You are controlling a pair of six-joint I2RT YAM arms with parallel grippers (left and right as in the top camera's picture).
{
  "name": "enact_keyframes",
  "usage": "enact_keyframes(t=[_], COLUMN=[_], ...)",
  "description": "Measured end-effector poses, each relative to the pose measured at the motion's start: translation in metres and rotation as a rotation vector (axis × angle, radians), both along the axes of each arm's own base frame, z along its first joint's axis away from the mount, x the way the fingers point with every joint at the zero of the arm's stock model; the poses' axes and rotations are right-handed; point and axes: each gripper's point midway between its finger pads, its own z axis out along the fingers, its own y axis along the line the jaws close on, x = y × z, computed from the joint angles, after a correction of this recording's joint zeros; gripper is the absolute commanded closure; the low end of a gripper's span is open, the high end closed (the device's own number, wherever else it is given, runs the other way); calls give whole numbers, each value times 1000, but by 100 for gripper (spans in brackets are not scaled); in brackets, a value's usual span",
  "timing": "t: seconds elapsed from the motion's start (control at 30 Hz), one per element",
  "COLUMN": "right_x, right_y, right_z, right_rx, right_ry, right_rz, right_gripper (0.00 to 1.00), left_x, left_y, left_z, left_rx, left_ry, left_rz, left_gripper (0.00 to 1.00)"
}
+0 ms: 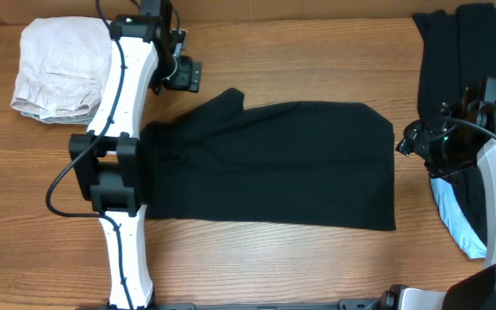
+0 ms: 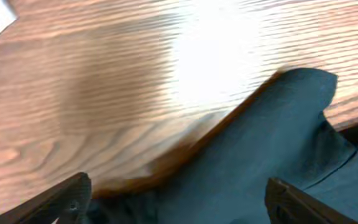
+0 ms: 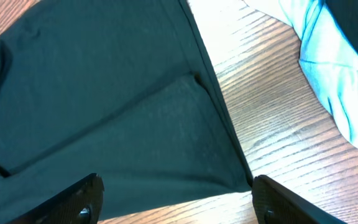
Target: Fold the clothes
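Note:
A black garment (image 1: 274, 164) lies spread flat in the middle of the table. My left gripper (image 1: 182, 75) hovers open above its upper left corner; the left wrist view shows that black corner (image 2: 272, 143) between the open fingers (image 2: 179, 202). My right gripper (image 1: 413, 142) is open beside the garment's right edge; the right wrist view shows the black cloth (image 3: 104, 106) and its corner between the open fingers (image 3: 176, 202). A folded pale beige garment (image 1: 58, 69) sits at the far left. A black garment (image 1: 455, 60) and a light-blue one (image 1: 455, 220) lie at the right.
The wooden table (image 1: 300, 52) shows bare behind and in front of the black garment. The left arm's white links (image 1: 119, 172) cover the garment's left edge. Light-blue cloth (image 3: 340, 74) lies close to my right gripper.

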Motion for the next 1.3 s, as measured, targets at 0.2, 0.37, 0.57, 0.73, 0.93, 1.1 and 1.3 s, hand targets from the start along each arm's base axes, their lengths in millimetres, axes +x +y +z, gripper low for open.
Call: enact_keyframes(t=[0.2,0.37,0.57,0.73,0.93,1.1,1.3], right_x=[2,2,3,4,6,11,17], right_y=[-1,-1,-1,-1,-2,-3,-4], right_z=[0,0,1,1,1,2,4], right_rx=[-3,-4,-4,-5,-8,-12,-18], right_ry=[-9,-10,-12,-18,-26,-46,-70], right_rz=[2,3,3,3,3,3,2], right_gripper=[19,19,19,19,20,20,20], left_x=[3,1,5,12,23,28,40], left_y=[-20,-28,-39,-47,-49,-48,-45], left_z=[-41,-81,-84,-92,-95,-94,-80], left_rx=[-32,-75,-95,-99,-103,-99,-81], left_ry=[51,113,91,70,31,15,-8], left_rz=[-84,-100,-139,-156,-150,-137,-110], left_gripper=[25,25,32,62,96,96,96])
